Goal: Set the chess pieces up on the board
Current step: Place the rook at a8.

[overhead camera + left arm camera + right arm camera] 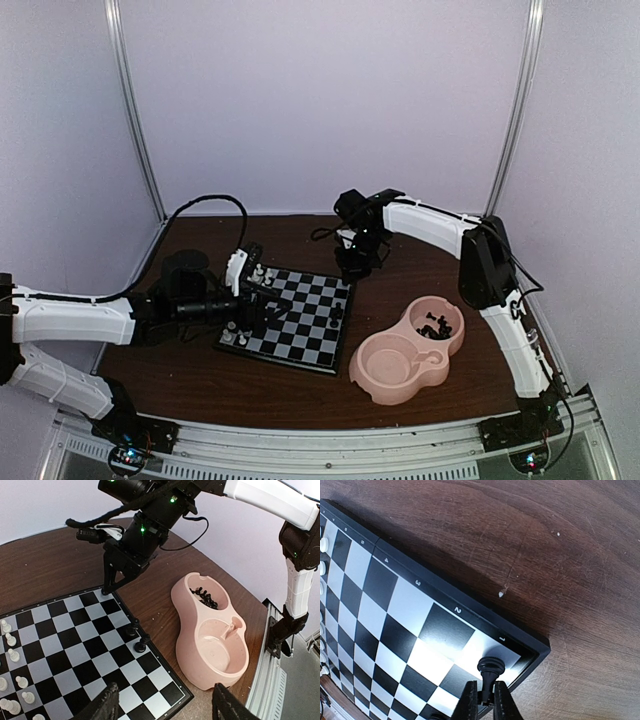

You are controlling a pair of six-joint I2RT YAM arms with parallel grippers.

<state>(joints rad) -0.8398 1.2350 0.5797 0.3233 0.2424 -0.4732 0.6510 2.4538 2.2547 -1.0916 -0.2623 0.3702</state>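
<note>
Right gripper is pinched closed on a black rook, lower centre of the right wrist view, at the board's corner square. Left gripper has its fingers apart and holds nothing, at the bottom edge of its view.

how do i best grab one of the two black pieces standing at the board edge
Come straight down on the black piece and probably close the jaws on its slim neck under the round head. It stands upright, with its twin close along the board edge, so squeeze across that line.
</note>
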